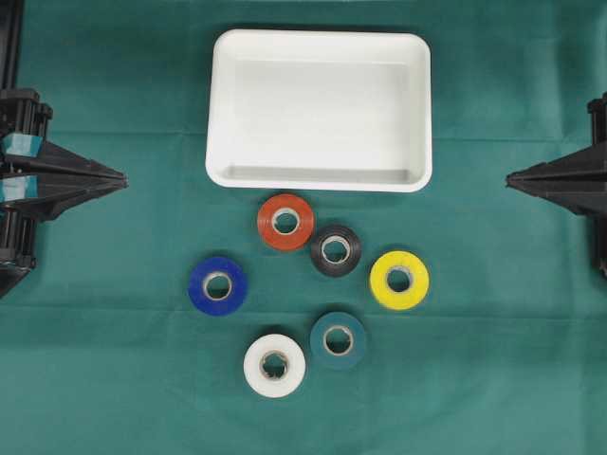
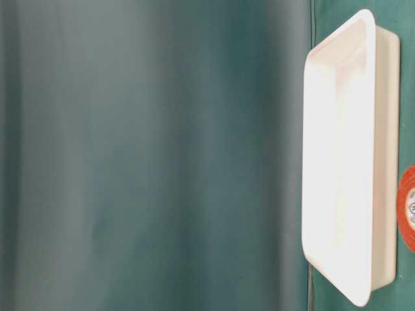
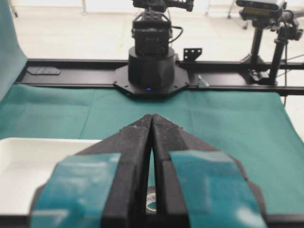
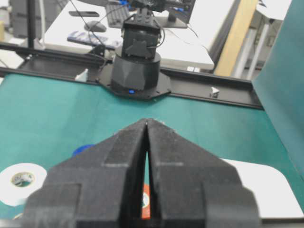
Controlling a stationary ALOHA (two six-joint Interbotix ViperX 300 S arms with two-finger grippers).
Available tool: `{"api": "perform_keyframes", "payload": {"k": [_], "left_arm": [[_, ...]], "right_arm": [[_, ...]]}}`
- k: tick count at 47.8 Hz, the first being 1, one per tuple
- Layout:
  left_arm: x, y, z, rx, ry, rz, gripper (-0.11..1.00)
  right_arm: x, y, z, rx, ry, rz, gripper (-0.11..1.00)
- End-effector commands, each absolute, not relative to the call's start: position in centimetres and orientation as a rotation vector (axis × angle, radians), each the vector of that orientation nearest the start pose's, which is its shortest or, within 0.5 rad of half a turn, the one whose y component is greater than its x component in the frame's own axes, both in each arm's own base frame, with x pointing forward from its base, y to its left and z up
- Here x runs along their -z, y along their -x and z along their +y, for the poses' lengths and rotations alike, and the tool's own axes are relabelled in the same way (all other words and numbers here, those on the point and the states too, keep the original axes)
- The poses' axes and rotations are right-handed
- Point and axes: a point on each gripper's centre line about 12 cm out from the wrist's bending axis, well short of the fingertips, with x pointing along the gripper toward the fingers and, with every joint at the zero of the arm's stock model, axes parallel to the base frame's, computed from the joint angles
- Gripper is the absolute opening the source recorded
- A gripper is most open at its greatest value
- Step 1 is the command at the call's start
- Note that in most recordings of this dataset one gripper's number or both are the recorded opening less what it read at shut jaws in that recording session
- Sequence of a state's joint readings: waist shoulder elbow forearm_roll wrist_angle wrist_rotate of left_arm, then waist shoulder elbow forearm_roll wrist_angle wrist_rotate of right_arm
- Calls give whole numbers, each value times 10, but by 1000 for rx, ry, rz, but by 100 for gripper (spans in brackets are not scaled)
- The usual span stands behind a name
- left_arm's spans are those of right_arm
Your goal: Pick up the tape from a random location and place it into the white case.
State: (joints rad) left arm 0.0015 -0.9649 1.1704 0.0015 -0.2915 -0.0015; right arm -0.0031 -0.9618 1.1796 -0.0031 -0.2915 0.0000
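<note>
Several tape rolls lie flat on the green cloth below the white case (image 1: pixel 322 114): orange-red (image 1: pixel 285 222), black (image 1: pixel 335 250), yellow (image 1: pixel 399 280), blue (image 1: pixel 217 285), dark green (image 1: pixel 338 340) and white (image 1: pixel 274 365). The case holds nothing. My left gripper (image 1: pixel 123 179) hovers at the left edge, shut and holding nothing, its tips together (image 3: pixel 152 116). At the right edge my right gripper (image 1: pixel 509 176) is also shut and holding nothing (image 4: pixel 146 121). Both are far from the rolls. The right wrist view shows the white roll (image 4: pixel 21 179) and the case (image 4: pixel 266 185).
The table-level view shows the case (image 2: pixel 337 155) side-on with the orange-red roll (image 2: pixel 407 207) beside it, the rest a blurred green. The opposite arm's base (image 3: pixel 151 61) stands at the table's far edge. Green cloth (image 1: pixel 474 379) covers the table.
</note>
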Motion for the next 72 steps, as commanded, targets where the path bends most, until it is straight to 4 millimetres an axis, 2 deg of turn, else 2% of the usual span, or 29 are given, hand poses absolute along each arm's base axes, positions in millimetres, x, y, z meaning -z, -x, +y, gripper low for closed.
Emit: {"api": "perform_keyframes", "payload": {"k": [1, 10, 32, 35, 39, 47, 51, 55, 65, 72], "left_arm": [[-302, -203, -1, 4, 2, -69, 1], [-300, -205, -1, 4, 0, -40, 1], [-302, -205, -1, 4, -3, -35, 2], [-302, -205, -1, 4, -1, -35, 7], [-302, -205, -1, 4, -1, -35, 22], [-302, -205, -1, 4, -3, -35, 72], [-301, -205, -1, 4, -1, -34, 93], [-301, -205, -1, 4, -1, -32, 100], [-299, -205, -1, 6, 8, -14, 99], [-299, -205, -11, 52, 16, -10, 99]], "right_arm": [[-300, -201, -1, 4, -7, -94, 0], [-296, -203, -1, 3, -5, -26, 0], [-301, -201, -1, 3, -14, -15, 0], [-301, -201, -1, 3, -21, -14, 5], [-300, -201, -1, 3, -29, -5, 24], [-298, -202, -1, 4, -31, 20, 76], [-300, -203, -1, 4, -29, 17, 91], [-301, -203, -1, 4, -28, 17, 91], [-300, -203, -1, 5, -25, 26, 92], [-300, -203, -1, 5, -23, 26, 92]]}}
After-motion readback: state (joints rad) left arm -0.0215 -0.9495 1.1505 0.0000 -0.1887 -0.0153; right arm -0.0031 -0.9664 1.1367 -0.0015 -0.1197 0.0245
